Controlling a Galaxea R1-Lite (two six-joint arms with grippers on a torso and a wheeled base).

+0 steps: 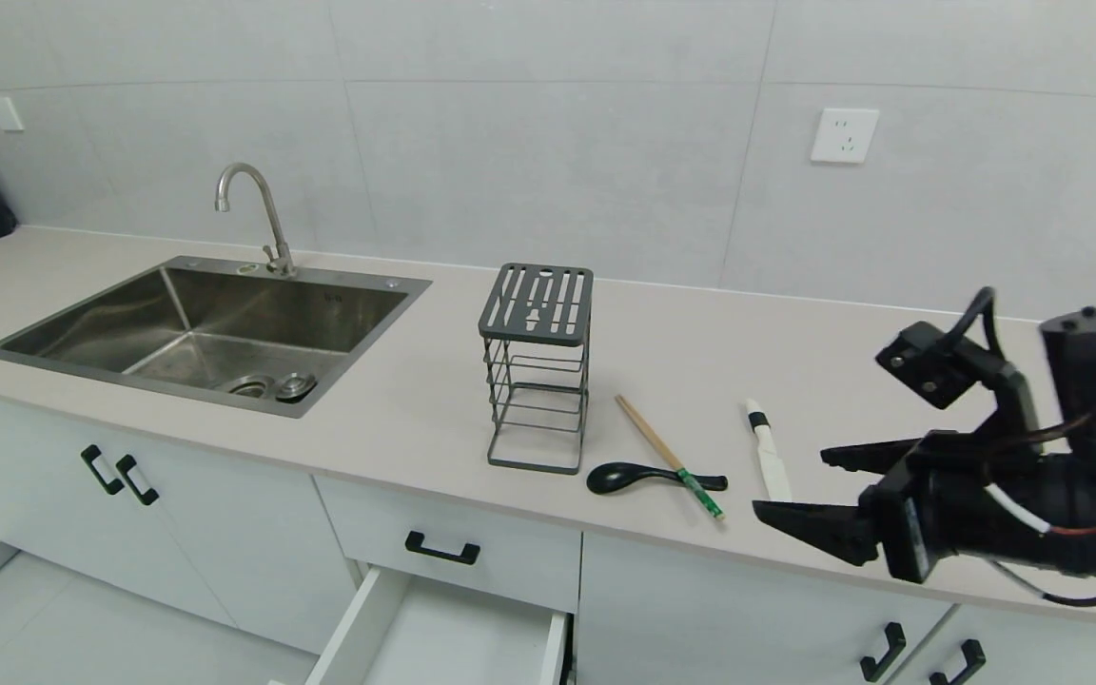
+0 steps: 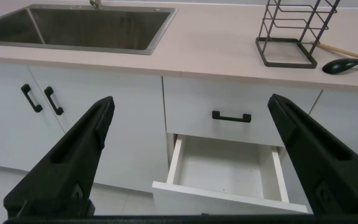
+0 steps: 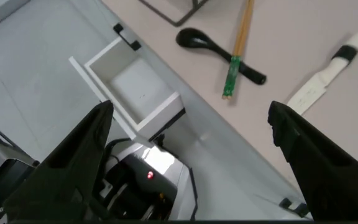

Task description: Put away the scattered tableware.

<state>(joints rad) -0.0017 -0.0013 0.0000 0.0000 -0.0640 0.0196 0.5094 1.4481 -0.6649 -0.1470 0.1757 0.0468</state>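
On the pale counter a black spoon (image 1: pixel 648 477) lies beside the foot of a dark wire rack (image 1: pixel 537 366). A pair of wooden chopsticks (image 1: pixel 668 455) with green tips lies across the spoon's handle. To their right is a white knife (image 1: pixel 767 447). My right gripper (image 1: pixel 790 481) hangs open at the counter's front edge, just right of the knife's blade, holding nothing. The right wrist view looks down on the spoon (image 3: pixel 216 53), chopsticks (image 3: pixel 241 43) and knife (image 3: pixel 325 74). My left gripper (image 2: pixel 190 99) is open and empty, above counter height in front of the cabinets, facing an open drawer (image 2: pixel 222 171).
A steel sink (image 1: pixel 205 333) with a tap (image 1: pixel 258 214) takes up the counter's left side. The white drawer (image 1: pixel 443 637) stands pulled out below the rack, with a shut drawer (image 1: pixel 443 547) above it. Cabinet doors with black handles flank it. A wall socket (image 1: pixel 844 134) is behind.
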